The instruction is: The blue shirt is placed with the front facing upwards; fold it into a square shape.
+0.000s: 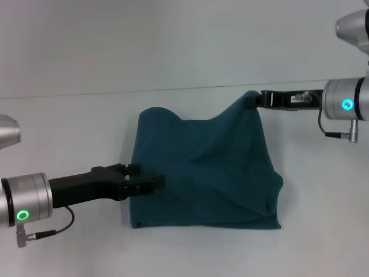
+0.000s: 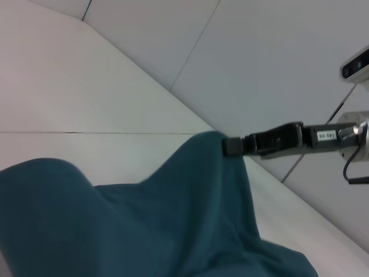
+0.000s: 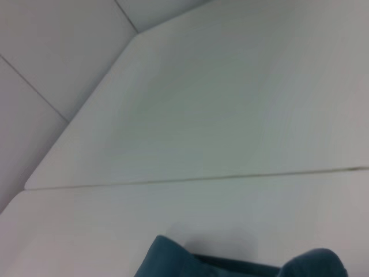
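The blue shirt point(image 1: 204, 173) lies in the middle of the white counter point(image 1: 69, 133), bunched into a rough folded shape. Its near edge runs fairly straight across the counter, while its far side rises in two humps. No lettering shows on the cloth from the head view; only plain teal fabric with soft creases faces up.

The right end effector point(image 1: 258, 99) reaches in from the right at the far right corner of the shirt. Its fingers are closed on the cloth there, pinching a peak of fabric and holding it lifted above the counter, so the shirt drapes down from that point toward the near side. The left wrist view shows the same pinch: the dark fingertips of the right end effector point(image 2: 230, 146) meet the raised tip of the blue shirt point(image 2: 173, 225).

The left end effector point(image 1: 151, 182) comes in low from the left, at the shirt's left edge toward the near side. Its dark fingers lie over the fabric, spread wide open, and do not have the edge nipped between them.

In the right wrist view only two rounded bumps of the blue shirt point(image 3: 173, 259) show against the bare counter point(image 3: 202, 115).
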`<state>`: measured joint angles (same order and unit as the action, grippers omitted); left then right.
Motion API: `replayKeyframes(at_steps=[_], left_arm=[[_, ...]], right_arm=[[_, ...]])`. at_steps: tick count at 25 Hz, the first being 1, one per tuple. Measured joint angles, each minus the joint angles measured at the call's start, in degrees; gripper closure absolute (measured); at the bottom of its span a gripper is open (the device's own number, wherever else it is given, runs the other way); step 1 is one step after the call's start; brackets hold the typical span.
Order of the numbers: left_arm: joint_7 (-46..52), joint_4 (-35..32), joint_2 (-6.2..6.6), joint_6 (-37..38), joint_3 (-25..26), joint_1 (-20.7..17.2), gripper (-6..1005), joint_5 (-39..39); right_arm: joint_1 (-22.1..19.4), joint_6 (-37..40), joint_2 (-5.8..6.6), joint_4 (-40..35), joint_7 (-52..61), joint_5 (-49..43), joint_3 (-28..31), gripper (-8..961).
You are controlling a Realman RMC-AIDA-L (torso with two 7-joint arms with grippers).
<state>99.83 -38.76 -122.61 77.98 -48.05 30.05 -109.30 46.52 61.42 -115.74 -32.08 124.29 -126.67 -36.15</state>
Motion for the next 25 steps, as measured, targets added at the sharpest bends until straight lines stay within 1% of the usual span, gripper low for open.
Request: replayKeyframes(at_steps=[6, 10, 13, 18, 25], left_arm=[[0.3, 0.0, -0.11, 0.0, 0.3, 0.0, 62, 0.1], [0.5, 0.0, -0.25, 0.0, 0.8, 0.1, 62, 0.2], [0.9, 0.2, -0.26, 0.1, 0.9, 0.4, 62, 0.2], [1.2, 0.3, -0.39, 0.1, 0.9, 0.7, 63, 0.2], [1.8, 0.4, -0.44, 0.1, 1.0, 0.8, 63, 0.2]], right_arm=[[-0.8, 0.8, 0.7, -1.8, 1.0, -0.1, 0.0, 875], [-1.5, -0.5, 1.34, -1.7, 1.0, -0.3, -0.1, 861], [-1.9, -1.7, 1.53, -1.4, 1.0, -0.5, -0.1, 851], [-2.2, -2.7, 1.37, -1.0, 0.7, -0.7, -0.3, 834], [-2.5, -5.9, 0.73, -0.5, 0.5, -1.9, -3.4, 810]])
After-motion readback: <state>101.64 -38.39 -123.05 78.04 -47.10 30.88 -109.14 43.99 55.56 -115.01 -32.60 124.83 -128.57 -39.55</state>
